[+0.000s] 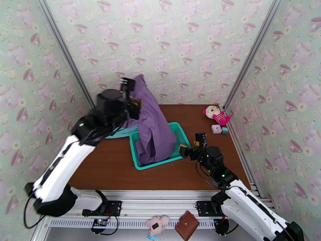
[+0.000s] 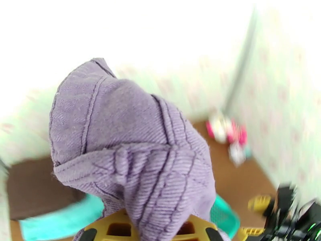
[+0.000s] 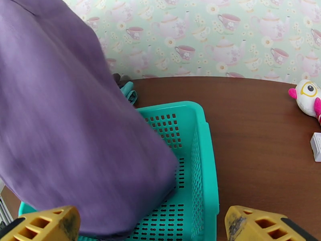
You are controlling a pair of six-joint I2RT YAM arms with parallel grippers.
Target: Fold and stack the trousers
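Note:
The purple trousers hang in a long drape from my left gripper, which is raised near the back wall and shut on their top end. Their lower part still rests inside the teal mesh basket. In the left wrist view the bunched purple trousers sit between my yellow fingers. My right gripper hovers at the basket's right rim, open and holding nothing. From its wrist camera, the trousers cover the left of the basket, and both yellow fingers stand wide apart.
A teal folded garment lies left of the basket, behind the trousers. A plush toy and small blocks sit at the back right corner. A brown wallet and a pink toy lie on the front rail.

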